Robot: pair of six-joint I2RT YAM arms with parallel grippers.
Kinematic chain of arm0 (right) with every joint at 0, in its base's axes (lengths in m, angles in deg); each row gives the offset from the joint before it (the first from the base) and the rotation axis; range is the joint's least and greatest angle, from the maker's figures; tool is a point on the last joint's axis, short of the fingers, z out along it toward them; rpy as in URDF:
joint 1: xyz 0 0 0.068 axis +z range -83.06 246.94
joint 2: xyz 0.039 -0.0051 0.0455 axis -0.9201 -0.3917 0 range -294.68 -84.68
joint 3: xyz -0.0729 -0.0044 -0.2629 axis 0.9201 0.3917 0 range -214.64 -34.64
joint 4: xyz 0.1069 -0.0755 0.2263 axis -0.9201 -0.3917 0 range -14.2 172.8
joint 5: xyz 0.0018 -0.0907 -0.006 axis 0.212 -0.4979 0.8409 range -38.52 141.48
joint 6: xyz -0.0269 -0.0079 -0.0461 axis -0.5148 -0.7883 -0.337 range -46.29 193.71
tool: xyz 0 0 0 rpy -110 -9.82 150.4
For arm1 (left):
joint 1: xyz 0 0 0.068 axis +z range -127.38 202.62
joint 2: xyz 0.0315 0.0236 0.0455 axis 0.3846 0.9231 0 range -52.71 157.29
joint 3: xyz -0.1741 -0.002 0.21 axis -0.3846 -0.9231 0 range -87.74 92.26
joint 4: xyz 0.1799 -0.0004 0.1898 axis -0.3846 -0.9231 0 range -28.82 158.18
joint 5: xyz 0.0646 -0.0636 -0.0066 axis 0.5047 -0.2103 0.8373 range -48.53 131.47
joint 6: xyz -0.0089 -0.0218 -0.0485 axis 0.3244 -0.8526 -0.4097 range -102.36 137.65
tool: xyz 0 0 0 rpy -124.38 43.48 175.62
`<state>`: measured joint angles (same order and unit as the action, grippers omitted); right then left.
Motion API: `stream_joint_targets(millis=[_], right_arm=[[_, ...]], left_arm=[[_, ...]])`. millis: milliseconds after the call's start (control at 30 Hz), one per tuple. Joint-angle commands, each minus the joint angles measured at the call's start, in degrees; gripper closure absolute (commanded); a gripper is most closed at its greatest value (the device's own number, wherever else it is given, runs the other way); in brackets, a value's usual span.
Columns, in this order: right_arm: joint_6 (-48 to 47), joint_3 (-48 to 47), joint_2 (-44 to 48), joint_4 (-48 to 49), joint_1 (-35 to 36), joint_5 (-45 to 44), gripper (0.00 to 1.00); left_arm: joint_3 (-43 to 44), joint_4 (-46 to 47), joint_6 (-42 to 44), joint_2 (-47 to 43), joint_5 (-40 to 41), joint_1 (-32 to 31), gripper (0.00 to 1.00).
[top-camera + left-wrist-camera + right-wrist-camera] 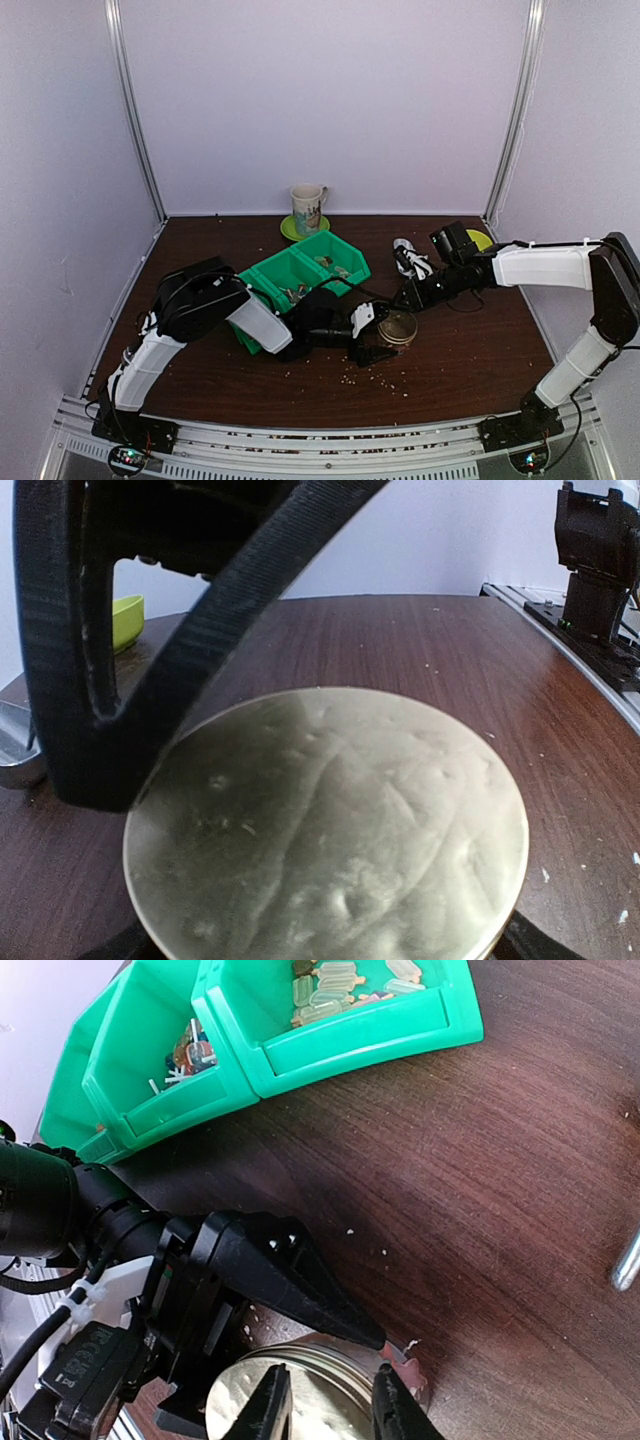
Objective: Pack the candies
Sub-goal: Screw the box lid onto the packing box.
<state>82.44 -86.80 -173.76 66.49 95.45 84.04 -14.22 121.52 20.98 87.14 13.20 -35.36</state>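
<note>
Small white bits lay scattered near the front edge of the table (pixel 480 370), just ahead of the jar (pixel 402 328). The left gripper (pixel 385 335) was clamped on the jar. The right gripper (pixel 332 1380) hung over the lid (pixel 330 830), fingers slightly apart.

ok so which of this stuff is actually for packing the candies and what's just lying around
for the job: candies, lidded jar, green bins
lying about: mug, yellow-green saucer, white-and-black object
</note>
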Motion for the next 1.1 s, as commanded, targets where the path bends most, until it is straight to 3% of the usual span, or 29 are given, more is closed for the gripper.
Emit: stream_joint_targets(millis=[0, 267, 533, 1067], right_arm=[[-0.67, 1.63, 0.74, 1.1, -0.3, 1.07, 0.72], [-1.13, 2.21, 1.43, 0.98, -0.69, 0.14, 0.67], [-0.83, 3.01, 2.86, 0.12, -0.74, 0.4, 0.81], [1.23, 10.38, 9.31, -0.32, -0.74, -0.71, 0.86]], left_arm=[[-0.4, -5.52, 2.48, 2.8, 1.79, 0.05, 0.14], [-0.22, -5.79, 2.54, 2.88, 1.8, 0.04, 0.14], [-0.22, -5.84, 2.46, 2.89, 1.92, -0.03, 0.14], [0.14, -6.19, 2.33, 3.11, 2.0, 0.06, 0.14]])
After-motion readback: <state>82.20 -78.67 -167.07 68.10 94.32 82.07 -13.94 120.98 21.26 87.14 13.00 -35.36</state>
